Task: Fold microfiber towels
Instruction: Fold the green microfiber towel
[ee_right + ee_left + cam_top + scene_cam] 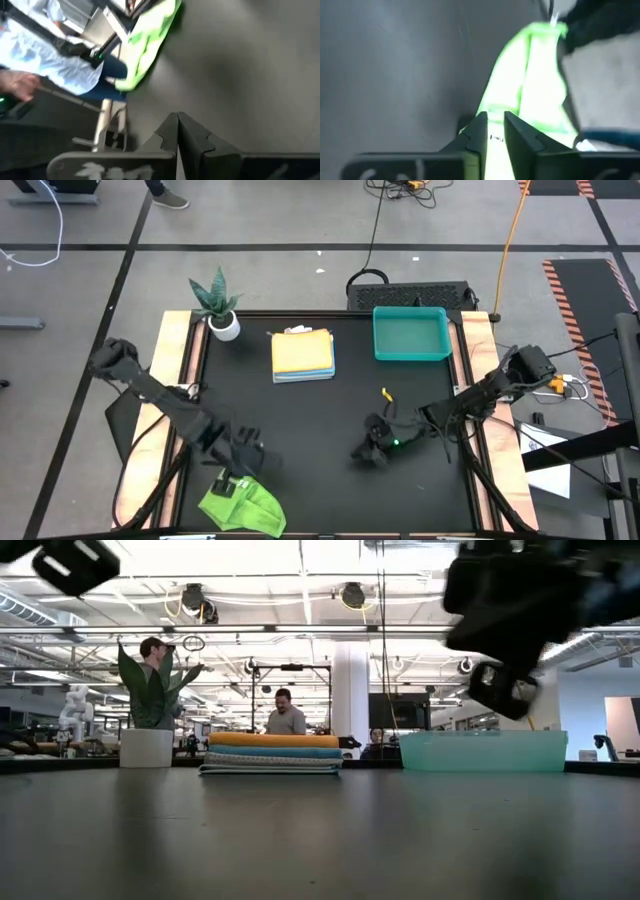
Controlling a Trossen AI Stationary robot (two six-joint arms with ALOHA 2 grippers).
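The limp, light lime green towel (243, 502) lies on the table below the left end effector (495, 131), which is slightly open and empty; best gripped at corners, while the right end effector (178, 131) rests closed and empty.

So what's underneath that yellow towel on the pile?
Under the yellow towel lie a blue towel and paler folded layers, edges showing in the low view. Exactly how many cloths are stacked cannot be seen; the yellow one covers them from above.
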